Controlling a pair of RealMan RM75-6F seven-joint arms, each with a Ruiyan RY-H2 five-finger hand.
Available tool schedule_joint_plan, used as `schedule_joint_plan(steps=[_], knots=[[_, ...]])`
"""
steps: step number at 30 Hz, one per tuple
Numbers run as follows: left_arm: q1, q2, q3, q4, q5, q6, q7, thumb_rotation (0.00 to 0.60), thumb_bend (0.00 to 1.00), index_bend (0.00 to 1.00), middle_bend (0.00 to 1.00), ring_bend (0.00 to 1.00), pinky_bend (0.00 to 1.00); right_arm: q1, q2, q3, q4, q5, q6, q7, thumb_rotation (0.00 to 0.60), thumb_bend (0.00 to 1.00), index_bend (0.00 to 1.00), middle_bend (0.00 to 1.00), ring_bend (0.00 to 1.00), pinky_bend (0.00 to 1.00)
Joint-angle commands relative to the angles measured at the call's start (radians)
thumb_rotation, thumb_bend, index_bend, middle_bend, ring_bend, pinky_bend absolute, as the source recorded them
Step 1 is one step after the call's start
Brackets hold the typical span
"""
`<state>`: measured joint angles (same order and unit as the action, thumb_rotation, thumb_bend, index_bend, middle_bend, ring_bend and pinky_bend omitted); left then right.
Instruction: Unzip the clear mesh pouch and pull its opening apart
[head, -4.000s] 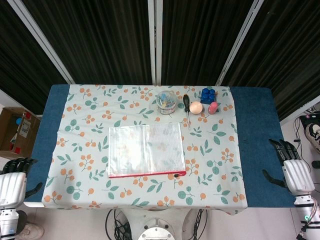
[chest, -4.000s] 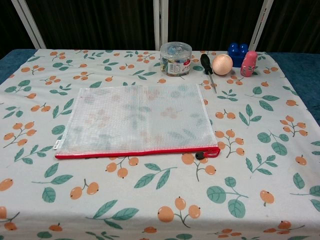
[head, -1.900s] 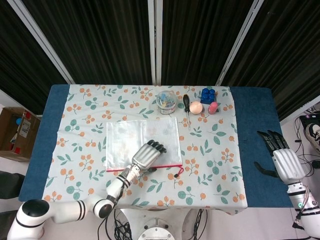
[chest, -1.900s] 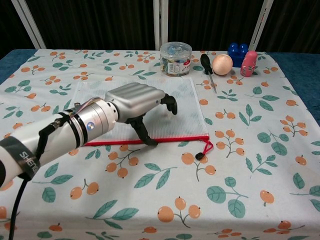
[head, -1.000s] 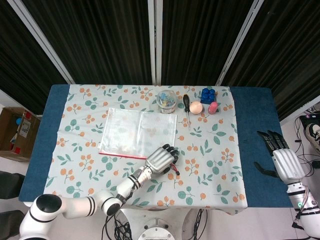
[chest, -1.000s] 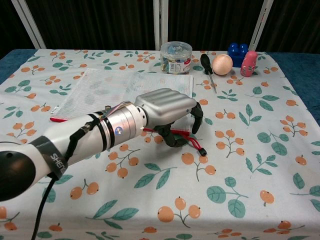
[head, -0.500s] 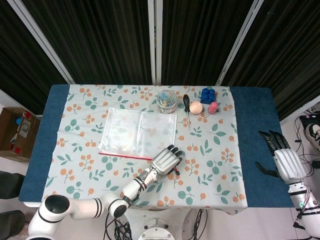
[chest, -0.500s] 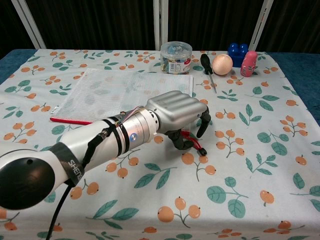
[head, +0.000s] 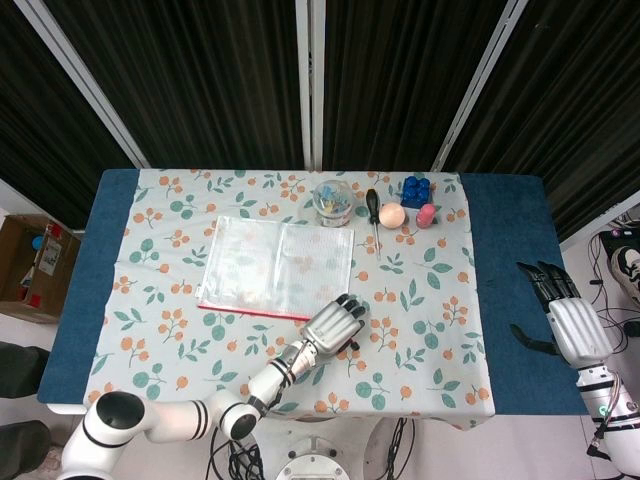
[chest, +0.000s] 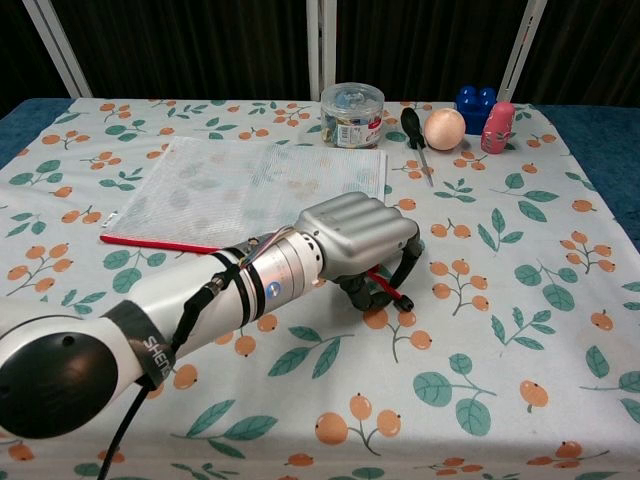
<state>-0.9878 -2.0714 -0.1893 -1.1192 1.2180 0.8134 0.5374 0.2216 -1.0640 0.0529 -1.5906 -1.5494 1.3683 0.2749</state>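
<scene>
Reaching across the floral tablecloth with the left hand, curled over the red zipper end of the clear mesh pouch.

Lying flat at the cloth's middle, pouch skewed, red zipper edge toward the robot and running under the hand. Fingers bent down around the red pull cord at the pouch's right corner; cannot tell whether actually pinching it or only touching. Hanging off the table's right edge, right hand, fingers straight and apart, holding nothing. Lined up along the far edge: clear jar of small bits, black-handled screwdriver, peach ball, blue block, pink figure. Standing beside the table on the left, cardboard box.
</scene>
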Motion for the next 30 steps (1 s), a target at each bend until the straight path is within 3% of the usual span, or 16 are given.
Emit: schedule_joint_plan(steps=[1,7,10,22,30], knots=[[0.001,0.0,0.001,-0.001,-0.006,-0.002,0.002,0.6,0.31,0.57,0.23,0.18,0.19,0.0,0.0,0.0,0.0,-0.001,0.0,0.001,0.6,0.19,0.0,0.1,0.0,0.0],[0.011,0.004,0.0,-0.014,-0.008,0.017,-0.005,0.6,0.38,0.64,0.24,0.18,0.19,0.003,0.002,0.002,-0.004,-0.005,0.0,0.003,0.6,0.19,0.0,0.1,0.0,0.0],[0.035,0.008,-0.002,-0.034,0.009,0.075,-0.022,0.6,0.43,0.66,0.25,0.18,0.19,0.005,0.005,0.004,-0.007,-0.011,0.003,0.002,0.6,0.19,0.0,0.1,0.0,0.0],[0.242,0.066,-0.001,-0.183,0.158,0.531,-0.093,0.6,0.45,0.69,0.31,0.2,0.19,0.09,0.038,0.037,-0.073,-0.096,-0.029,-0.04,0.6,0.19,0.0,0.1,0.0,0.0],[0.343,0.13,0.001,-0.298,0.24,0.723,-0.05,0.6,0.46,0.73,0.55,0.42,0.43,0.289,0.039,0.115,-0.17,-0.135,-0.216,-0.127,0.6,0.19,0.06,0.12,0.0,0.0]])
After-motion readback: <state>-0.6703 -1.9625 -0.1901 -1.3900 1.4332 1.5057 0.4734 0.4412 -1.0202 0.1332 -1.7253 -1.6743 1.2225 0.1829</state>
